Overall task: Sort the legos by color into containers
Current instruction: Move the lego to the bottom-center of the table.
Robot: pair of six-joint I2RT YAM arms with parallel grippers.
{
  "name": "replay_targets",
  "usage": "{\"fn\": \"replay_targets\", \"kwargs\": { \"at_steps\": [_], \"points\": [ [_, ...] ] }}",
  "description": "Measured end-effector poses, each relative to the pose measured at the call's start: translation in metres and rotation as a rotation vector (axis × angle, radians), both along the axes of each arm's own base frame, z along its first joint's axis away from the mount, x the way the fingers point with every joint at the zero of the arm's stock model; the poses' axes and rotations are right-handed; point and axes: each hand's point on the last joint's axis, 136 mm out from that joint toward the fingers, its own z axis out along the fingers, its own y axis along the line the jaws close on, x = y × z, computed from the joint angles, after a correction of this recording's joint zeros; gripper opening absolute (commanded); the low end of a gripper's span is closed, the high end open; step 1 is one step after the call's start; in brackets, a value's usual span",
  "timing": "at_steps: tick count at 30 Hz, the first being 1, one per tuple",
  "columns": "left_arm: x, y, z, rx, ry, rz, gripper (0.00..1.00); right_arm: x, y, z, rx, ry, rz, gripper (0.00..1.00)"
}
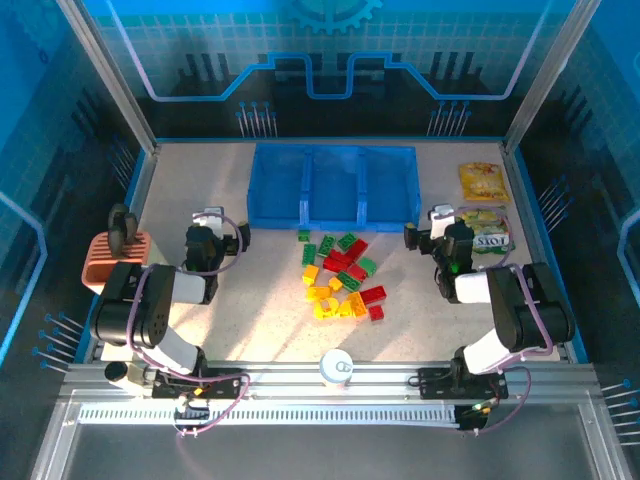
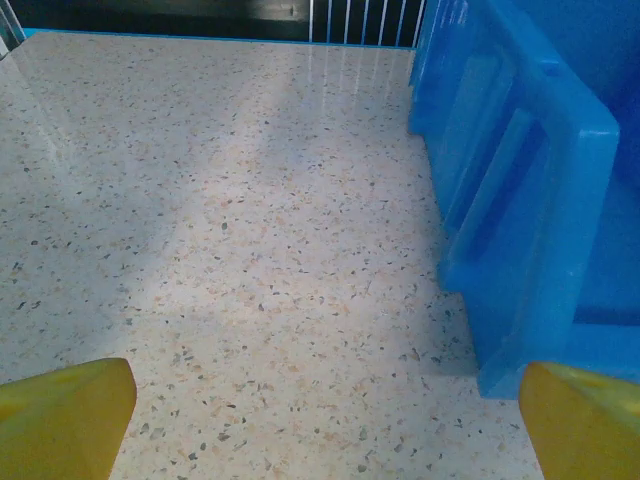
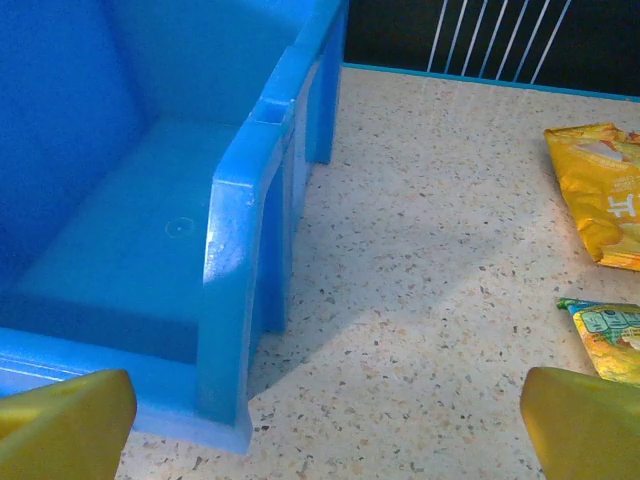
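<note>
The legos (image 1: 341,277) lie heaped on the table at 6 o'clock of the tray (image 1: 306,190), one green brick (image 1: 303,236) just beside its near wall. The left gripper (image 1: 209,219) hangs at 9 o'clock of the heap, jaws wide and empty. The right gripper (image 1: 437,218) hangs at 3 o'clock, also wide and empty, with two snack packets (image 1: 484,208) at its 2 o'clock.

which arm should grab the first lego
Right, probably: both grippers are open and empty, but the right gripper sits a little nearer the legos than the left gripper.
</note>
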Motion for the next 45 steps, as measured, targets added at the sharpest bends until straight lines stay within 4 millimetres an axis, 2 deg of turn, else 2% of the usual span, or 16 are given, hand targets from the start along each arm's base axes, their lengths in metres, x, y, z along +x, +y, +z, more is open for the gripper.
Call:
{"fn": "replay_targets", "kwargs": {
  "at_steps": [33, 36, 39, 40, 42, 45],
  "points": [
    [0.0, 0.0, 0.0, 0.0, 0.0, -0.001, 0.99, -0.001, 0.005, -0.001, 0.007, 0.003, 0.027, 1.0],
    [-0.002, -0.005, 0.004, 0.016, 0.002, -0.005, 0.99, 0.0, 0.003, 0.0, -0.001, 0.0, 0.011, 1.0],
    [-0.004, -0.016, 0.025, 0.058, 0.024, -0.016, 0.99, -0.009, 0.004, 0.01, -0.024, -0.04, 0.002, 1.0],
    [0.0, -0.02, 0.04, 0.064, 0.031, -0.019, 0.99, -0.016, 0.005, 0.017, -0.029, -0.063, 0.008, 1.0],
    [0.01, -0.025, 0.075, 0.044, 0.044, -0.008, 0.99, -0.031, 0.009, 0.034, -0.032, -0.11, 0.024, 1.0],
    [0.018, -0.022, 0.138, -0.054, 0.053, 0.063, 0.99, -0.041, 0.006, 0.078, -0.007, -0.173, 0.004, 1.0]
  ]
}}
